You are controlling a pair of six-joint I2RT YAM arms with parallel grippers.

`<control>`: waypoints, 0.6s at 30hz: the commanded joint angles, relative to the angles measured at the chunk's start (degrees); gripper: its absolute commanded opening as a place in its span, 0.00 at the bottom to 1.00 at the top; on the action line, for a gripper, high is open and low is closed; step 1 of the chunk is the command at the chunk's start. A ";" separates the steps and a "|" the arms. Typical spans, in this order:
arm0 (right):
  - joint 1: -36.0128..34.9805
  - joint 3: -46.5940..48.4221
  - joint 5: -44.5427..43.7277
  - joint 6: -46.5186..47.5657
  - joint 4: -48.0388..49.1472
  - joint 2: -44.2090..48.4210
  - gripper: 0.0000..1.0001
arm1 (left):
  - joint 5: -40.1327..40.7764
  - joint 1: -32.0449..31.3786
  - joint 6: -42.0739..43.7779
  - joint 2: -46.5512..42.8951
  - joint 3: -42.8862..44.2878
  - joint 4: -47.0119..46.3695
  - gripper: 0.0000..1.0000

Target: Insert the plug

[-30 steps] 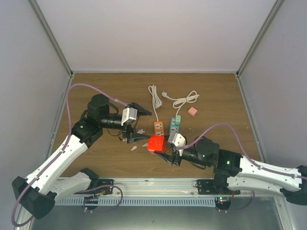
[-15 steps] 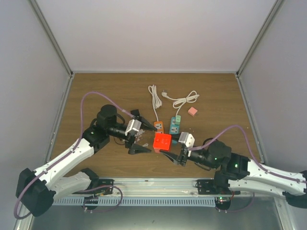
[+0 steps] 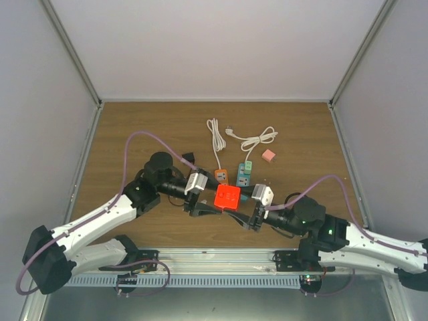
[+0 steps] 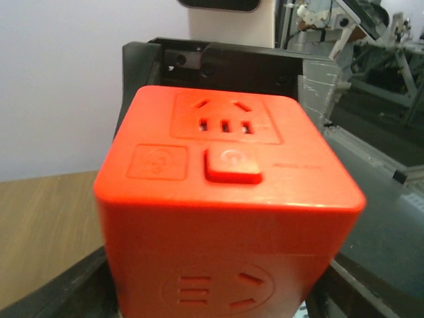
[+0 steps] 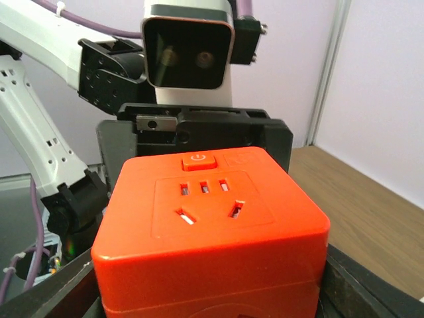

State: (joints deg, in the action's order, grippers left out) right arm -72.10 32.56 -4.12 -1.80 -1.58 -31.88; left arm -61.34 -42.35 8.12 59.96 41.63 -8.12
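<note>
A red socket cube [image 3: 227, 196] hangs high above the table's middle, between both grippers. My right gripper [image 3: 242, 206] is shut on it from the right, and in the right wrist view the cube [image 5: 212, 218] fills the space between the fingers [image 5: 371, 291]. My left gripper [image 3: 212, 199] reaches in from the left, its fingers [image 4: 73, 291] flanking the cube [image 4: 225, 199]; whether they press its sides does not show. Two white cables with plugs [image 3: 215, 134] [image 3: 257, 140] lie at the back of the table.
An orange power strip [image 3: 221, 176] and a teal one [image 3: 245, 174] lie just behind the cube. A small pink block [image 3: 268, 155] sits to the back right. Grey walls close in the wooden table [image 3: 134, 127] on three sides.
The left arm has swung right and brought its gripper around the cube, with the jaws narrowing. The right gripper has shifted the cube slightly right and up, still holding it.
</note>
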 commanded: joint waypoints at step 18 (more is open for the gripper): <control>-0.33 3.43 0.77 -0.94 -2.22 -3.83 0.51 | 5.65 -1.97 6.48 1.74 0.96 4.85 0.00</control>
State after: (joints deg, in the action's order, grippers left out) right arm -72.10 32.42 -4.60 -2.70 -3.36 -31.57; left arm -60.86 -43.20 12.32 61.65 41.58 -7.38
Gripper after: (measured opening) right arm 0.670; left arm 0.615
